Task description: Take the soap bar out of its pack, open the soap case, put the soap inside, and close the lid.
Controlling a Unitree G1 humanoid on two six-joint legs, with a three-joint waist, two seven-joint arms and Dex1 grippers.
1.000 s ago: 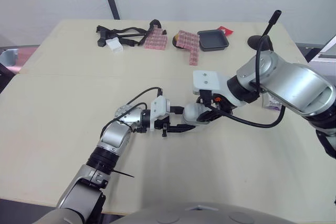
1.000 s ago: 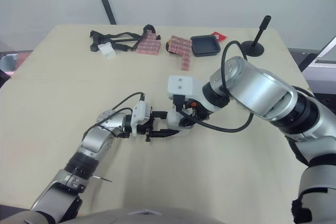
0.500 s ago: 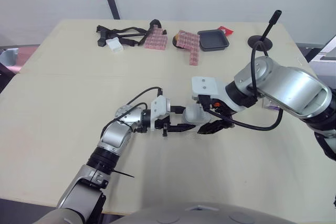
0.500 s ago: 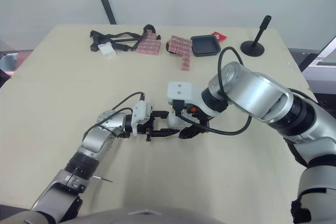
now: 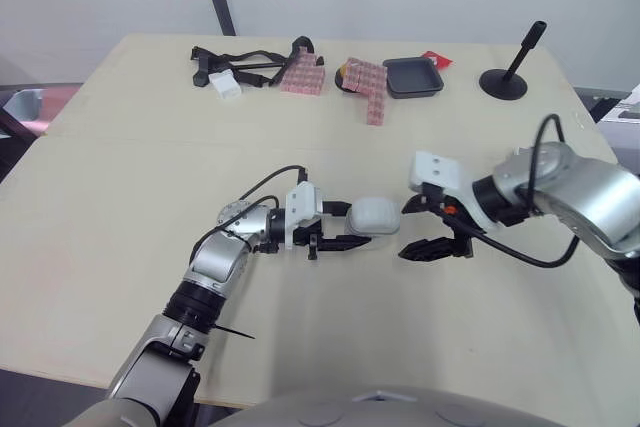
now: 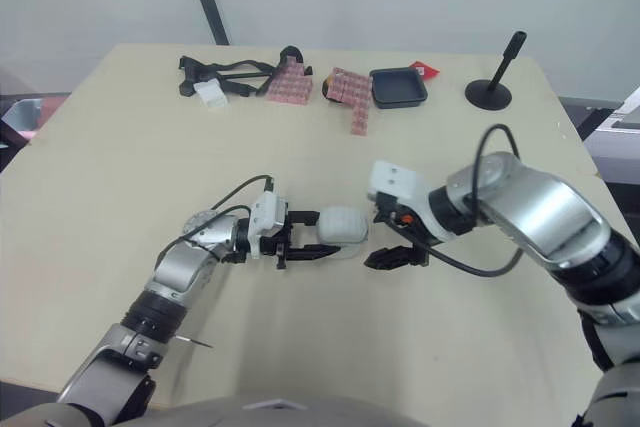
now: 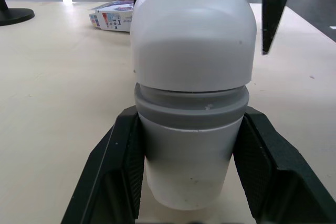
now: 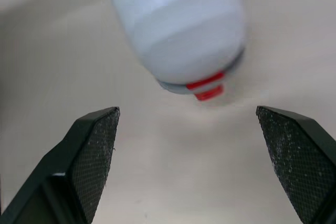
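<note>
The soap case (image 5: 372, 217) is a white rounded box with a grey band around its middle, and its lid is down. My left gripper (image 5: 352, 226) is shut on it, one black finger (image 7: 118, 171) on each side, holding it just over the table. A red latch (image 8: 207, 88) shows on the case in the right wrist view. My right gripper (image 5: 416, 227) stands open a short way to the right of the case, not touching it. The soap pack (image 7: 113, 17), a white and blue box, lies on the table beyond the case.
At the back of the table are a black tray (image 5: 410, 77), pink checkered packets (image 5: 365, 87), a tangle of black straps (image 5: 240, 62) and a black stand (image 5: 510, 77). Bare tabletop lies around both grippers.
My right gripper has drawn back to the right, away from the soap case, and its fingers now stand clear of it. The left gripper still holds the case in the same place.
</note>
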